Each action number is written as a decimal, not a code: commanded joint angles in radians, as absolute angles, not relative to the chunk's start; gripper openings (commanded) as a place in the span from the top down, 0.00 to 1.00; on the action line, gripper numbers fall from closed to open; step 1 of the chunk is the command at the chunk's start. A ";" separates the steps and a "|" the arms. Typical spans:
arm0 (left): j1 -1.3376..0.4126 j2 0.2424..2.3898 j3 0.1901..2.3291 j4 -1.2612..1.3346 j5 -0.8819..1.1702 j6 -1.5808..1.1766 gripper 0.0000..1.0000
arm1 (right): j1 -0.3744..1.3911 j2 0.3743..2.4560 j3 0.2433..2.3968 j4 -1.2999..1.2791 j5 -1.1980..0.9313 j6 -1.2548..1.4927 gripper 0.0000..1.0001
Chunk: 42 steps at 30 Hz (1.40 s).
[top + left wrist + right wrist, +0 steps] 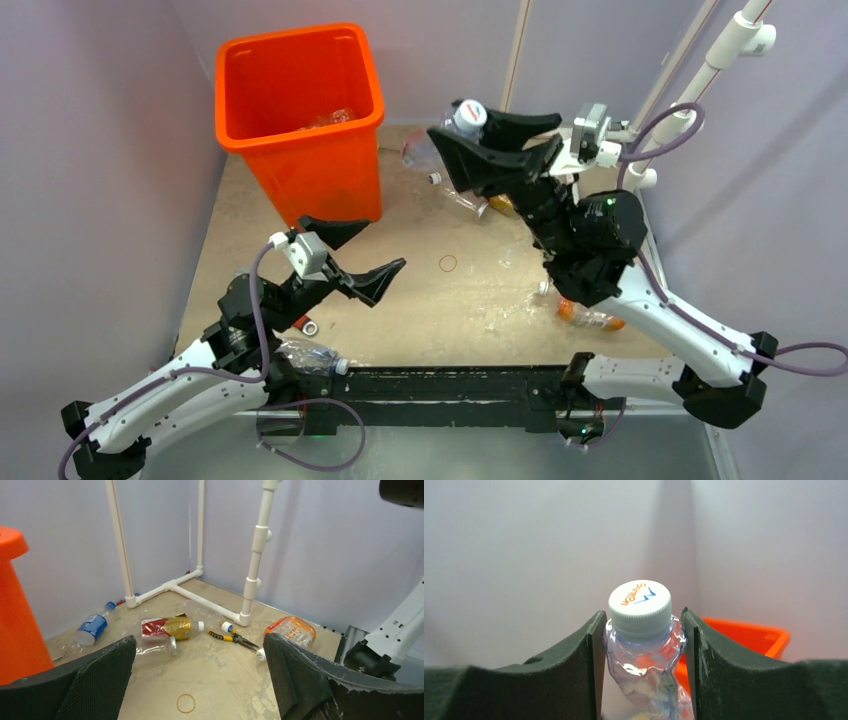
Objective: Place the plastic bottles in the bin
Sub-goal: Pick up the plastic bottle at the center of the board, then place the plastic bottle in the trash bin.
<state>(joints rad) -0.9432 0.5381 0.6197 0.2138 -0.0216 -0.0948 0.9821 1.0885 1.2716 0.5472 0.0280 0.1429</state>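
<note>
**Bottle in carry, not yet over bin**

- The right gripper (458, 125) was raised above the far middle of the table (470, 300), jaws pinching the white-capped bottle (644, 652) just under its cap. The neck was crushed between the pads, and the clear body hung below, in sight of the wrist view.
- The bin (320, 170) stood at the far left. In the overhead view the held bottle sat to the right of the rim, apart from it and not above the opening. Something clear lay inside the bin, probably a bottle; too small to be sure.
- The left gripper (385, 243) hovered near the bin's near wall, jaws spread wide with nothing between them.
- On the table by the far pipes lay a blue-labelled bottle (92, 627), a red-labelled bottle (167, 628) and an orange-tinted bottle (292, 630), with pliers (235, 638) between the last two.

Judged step: transport of one bottle toward the bin, release not yet made.

Next move, as judged: the right arm would need to travel left until the bottle hung wholly inside the rim line, high enough for the dangling body to pass over the edge, and only then part its jaws. The left arm was free for another pick.
</note>
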 commanded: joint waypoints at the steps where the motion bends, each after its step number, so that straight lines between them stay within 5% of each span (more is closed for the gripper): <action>1: -0.942 0.552 0.632 0.221 -0.122 -0.109 0.03 | 0.978 1.257 1.422 0.613 0.181 -0.025 0.77; 19: -0.942 0.523 0.631 0.204 -0.160 -0.082 0.05 | 0.781 1.997 2.211 0.497 -0.213 0.246 0.77; 38: -0.942 0.520 0.627 0.201 -0.185 -0.069 0.05 | 0.758 2.249 2.324 0.454 -0.173 0.247 0.75; 42: -0.942 0.517 0.627 0.201 -0.198 -0.066 0.05 | 0.758 2.225 2.282 0.463 -0.173 0.260 0.62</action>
<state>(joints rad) -0.9432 0.5251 0.6197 0.1932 -0.1741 -0.0853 0.7601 2.2707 2.2749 0.4480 -0.1722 0.2451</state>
